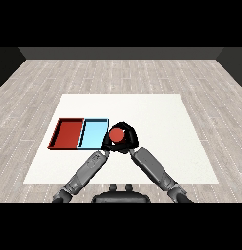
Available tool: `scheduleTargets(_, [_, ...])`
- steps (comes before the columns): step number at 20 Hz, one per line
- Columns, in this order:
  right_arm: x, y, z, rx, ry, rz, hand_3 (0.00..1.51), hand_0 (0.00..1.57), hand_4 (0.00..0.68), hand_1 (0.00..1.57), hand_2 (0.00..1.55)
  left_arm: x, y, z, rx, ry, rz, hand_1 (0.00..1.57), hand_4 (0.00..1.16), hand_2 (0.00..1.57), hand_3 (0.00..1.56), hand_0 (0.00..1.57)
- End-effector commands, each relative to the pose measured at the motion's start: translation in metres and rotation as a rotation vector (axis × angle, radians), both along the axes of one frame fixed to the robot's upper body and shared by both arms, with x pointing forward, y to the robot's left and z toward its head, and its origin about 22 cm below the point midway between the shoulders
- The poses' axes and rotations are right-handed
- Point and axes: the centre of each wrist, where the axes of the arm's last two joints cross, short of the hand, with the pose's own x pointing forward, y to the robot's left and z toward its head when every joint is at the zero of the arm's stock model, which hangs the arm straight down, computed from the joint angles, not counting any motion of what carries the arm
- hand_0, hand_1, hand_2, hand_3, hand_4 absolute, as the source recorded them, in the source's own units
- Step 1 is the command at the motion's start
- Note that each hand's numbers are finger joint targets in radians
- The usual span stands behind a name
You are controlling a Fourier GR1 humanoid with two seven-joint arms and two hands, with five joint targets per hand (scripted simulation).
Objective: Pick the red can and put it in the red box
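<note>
Head view: red can [116, 135] sits between both hands' curled fingers [133, 137], beside the light blue tray [93, 134].

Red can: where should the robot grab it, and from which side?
Best round its curved side wall, below the round top. The red can stands upright just right of the light blue tray, so a hand fits on each flank. The left hand and right hand already curl round it.
</note>
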Motion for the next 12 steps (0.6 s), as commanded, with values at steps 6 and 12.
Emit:
scheduleTargets(6, [-0.015, 0.013, -0.012, 0.011, 0.003, 0.026, 1.4, 1.49, 0.545, 1.49, 1.45, 0.01, -0.027, 0.011, -0.051, -0.055, -0.013, 1.57, 0.93, 1.53, 1.43, 1.57])
scheduleTargets(12, [-0.006, 0.0, 0.006, 0.044, -0.012, 0.082, 0.0, 0.0, 0.0, 0.0, 0.0, 0.001, -0.016, 0.004, -0.076, -0.041, -0.015, 1.57, 1.14, 1.57, 1.49, 1.57])
